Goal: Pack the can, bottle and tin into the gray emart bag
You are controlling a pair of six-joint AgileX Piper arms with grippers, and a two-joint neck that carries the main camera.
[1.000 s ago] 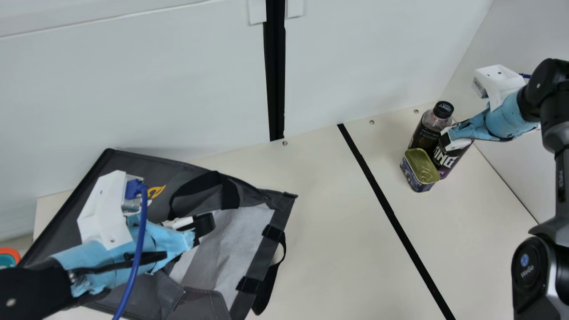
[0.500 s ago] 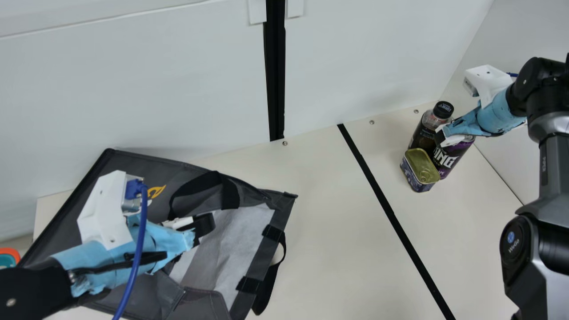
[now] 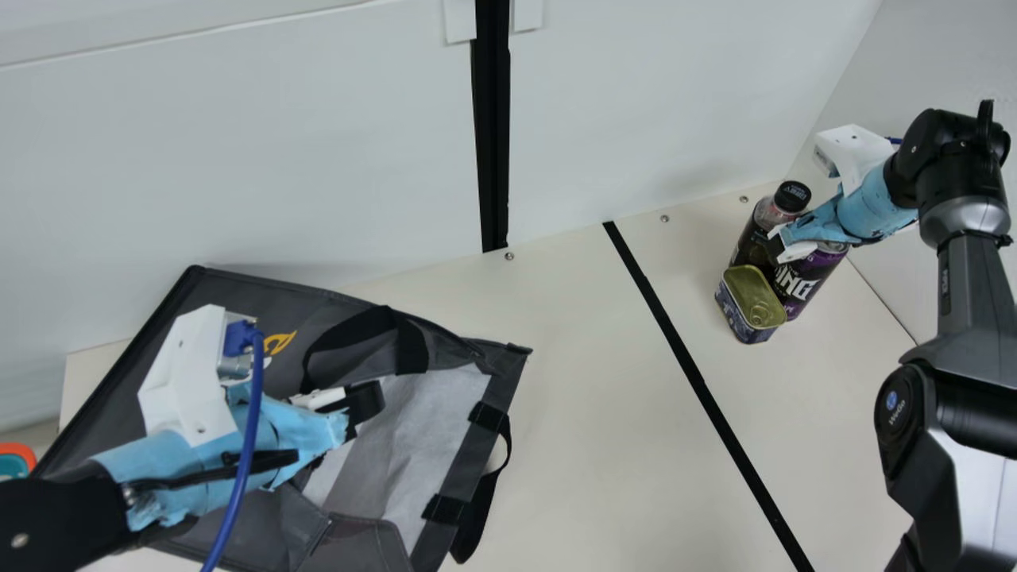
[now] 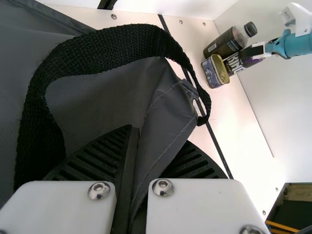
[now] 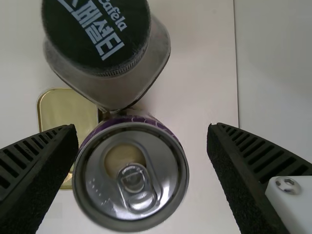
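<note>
In the main view my left gripper (image 3: pixel 367 401) is at the gray bag (image 3: pixel 238 298), which lies with its pale lining showing. The left wrist view shows that gripper (image 4: pixel 139 165) shut on a fold of bag fabric (image 4: pixel 163 105), below a black strap. At the right, the bottle (image 3: pixel 759 238), purple can (image 3: pixel 804 280) and tin (image 3: pixel 751 300) stand close together. My right gripper (image 3: pixel 777 245) is over the can. In the right wrist view the gripper (image 5: pixel 141 141) is open, its fingers on either side of the can top (image 5: pixel 131 170), beside the bottle cap (image 5: pixel 97 34) and tin (image 5: pixel 68 114).
A black tape line (image 3: pixel 691 369) crosses the cream table (image 3: pixel 588 445) between bag and goods. White walls rise behind and at the right, close to the bottle and can. An orange and teal object (image 3: pixel 17 461) is at the far left.
My right arm has moved leftward in the main view, its gripper shifting slightly left above the can. The left arm, bag and goods have stayed put.
</note>
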